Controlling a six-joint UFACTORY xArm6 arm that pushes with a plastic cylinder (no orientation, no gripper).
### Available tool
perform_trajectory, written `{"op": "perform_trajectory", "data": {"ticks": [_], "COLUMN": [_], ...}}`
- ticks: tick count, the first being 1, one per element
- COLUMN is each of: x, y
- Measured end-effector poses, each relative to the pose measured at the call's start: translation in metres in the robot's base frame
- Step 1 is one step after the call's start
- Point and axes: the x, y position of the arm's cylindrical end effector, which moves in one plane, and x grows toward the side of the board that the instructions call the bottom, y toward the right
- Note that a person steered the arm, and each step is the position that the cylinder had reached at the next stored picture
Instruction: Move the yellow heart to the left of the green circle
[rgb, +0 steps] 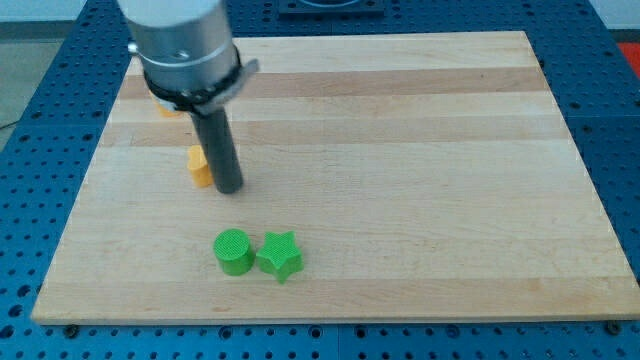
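Observation:
A yellow block, likely the yellow heart, lies left of centre on the wooden board, partly hidden behind my rod. My tip rests on the board just right of this block, touching or nearly touching it. The green circle sits near the view's bottom, below my tip. A green star lies right beside the circle on its right.
Another yellow block shows partly under the arm's housing near the board's upper left. The board's left edge runs well away from the heart and the green blocks. Blue perforated table surrounds the board.

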Motion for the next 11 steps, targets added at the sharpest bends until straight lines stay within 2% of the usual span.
{"op": "perform_trajectory", "data": {"ticks": [2,3,4,5,6,7,9,10,11], "x": [0.01,-0.034,-0.079,-0.059,0.01,0.042,-0.044,-0.059,-0.021], "y": [-0.095,-0.138,-0.124,-0.065,-0.035,-0.033,-0.042,0.004,0.022]}}
